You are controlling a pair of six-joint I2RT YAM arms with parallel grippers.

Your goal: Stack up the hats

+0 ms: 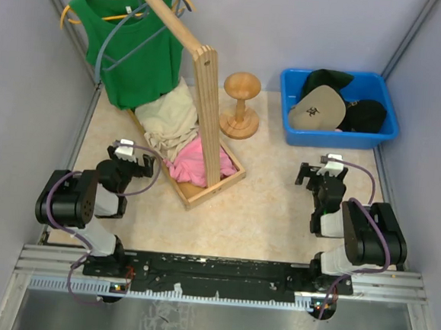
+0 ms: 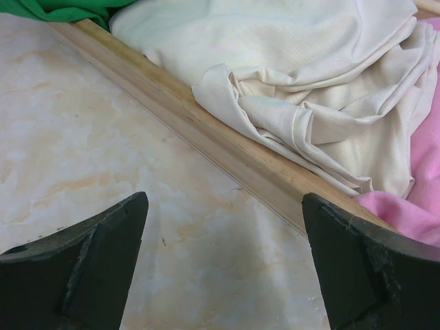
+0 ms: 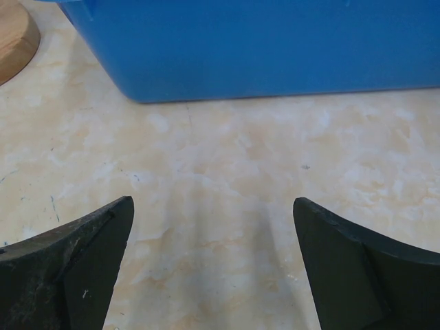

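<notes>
Blue plastic bin (image 1: 287, 86) keeps the fabric baseball caps (image 1: 317, 108) heaped for picking; left gripper (image 1: 125, 150) and right gripper (image 1: 322, 168) gape wide, empty.

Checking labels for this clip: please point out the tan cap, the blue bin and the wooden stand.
tan cap (image 1: 321, 104), top external view, on its crown.
blue bin (image 1: 337, 138), top external view, on its near wall.
wooden stand (image 1: 242, 85), top external view, on its rounded top.
</notes>
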